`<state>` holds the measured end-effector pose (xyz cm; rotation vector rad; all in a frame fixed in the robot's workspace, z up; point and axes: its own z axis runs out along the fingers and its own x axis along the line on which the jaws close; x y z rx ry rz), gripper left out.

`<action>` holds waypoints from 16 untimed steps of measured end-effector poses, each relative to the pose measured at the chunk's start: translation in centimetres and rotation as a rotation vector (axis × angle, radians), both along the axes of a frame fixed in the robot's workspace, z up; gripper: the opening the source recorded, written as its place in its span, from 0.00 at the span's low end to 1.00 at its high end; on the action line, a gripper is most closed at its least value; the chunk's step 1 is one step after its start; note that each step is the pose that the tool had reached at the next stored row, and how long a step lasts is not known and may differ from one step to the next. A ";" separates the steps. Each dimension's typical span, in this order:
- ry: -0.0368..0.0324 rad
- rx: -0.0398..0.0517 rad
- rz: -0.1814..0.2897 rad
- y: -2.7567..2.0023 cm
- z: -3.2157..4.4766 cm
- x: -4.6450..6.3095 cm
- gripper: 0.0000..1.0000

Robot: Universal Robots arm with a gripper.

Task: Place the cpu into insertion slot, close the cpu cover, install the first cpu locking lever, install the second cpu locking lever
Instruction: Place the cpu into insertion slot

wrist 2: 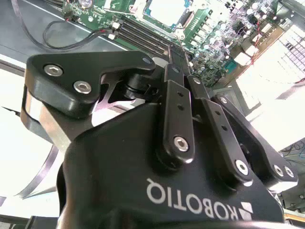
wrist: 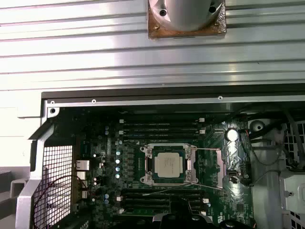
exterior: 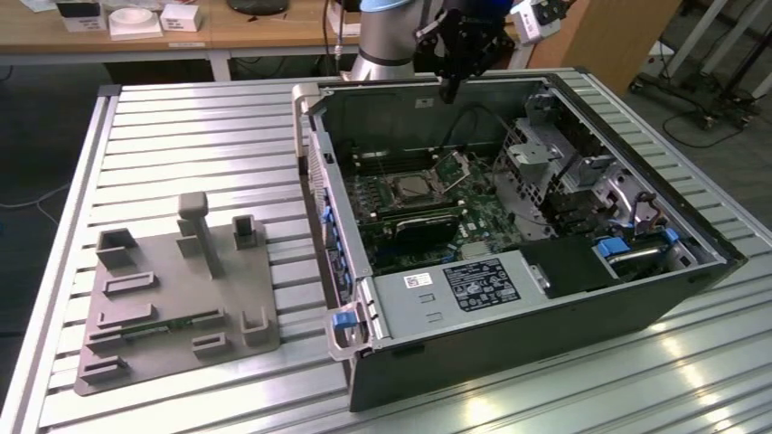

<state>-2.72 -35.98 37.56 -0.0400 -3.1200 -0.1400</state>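
Note:
The cpu (exterior: pixel 408 188) (wrist: pixel 167 164) (wrist 2: pixel 167 8) lies flat in the insertion slot (exterior: pixel 383 192) (wrist: pixel 145 164) on the green board inside the open computer case. The cpu cover (exterior: pixel 455 167) (wrist: pixel 221 167) appears to stand raised along the slot's edge on the exterior view's right. Thin wire levers stick out beside the slot. My gripper (exterior: pixel 449 93) (wrist 2: pixel 183 57) hangs high above the case's far wall, well clear of the board. Its fingers are shut together with nothing between them.
The case (exterior: pixel 362 362) lies open on a slatted aluminium table (exterior: pixel 193 136). A grey box with a white label (exterior: pixel 465 285) fills its near end. Black memory slots (wrist: pixel 159 129) flank the socket. A grey fixture plate (exterior: pixel 181 298) sits on the exterior view's left.

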 end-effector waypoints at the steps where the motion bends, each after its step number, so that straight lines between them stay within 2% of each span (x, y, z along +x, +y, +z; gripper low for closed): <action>1: 0.0000 0.0000 0.000 0.00 0.00 0.0 0.10; 16: 0.0000 0.0000 0.000 0.00 0.00 0.0 0.10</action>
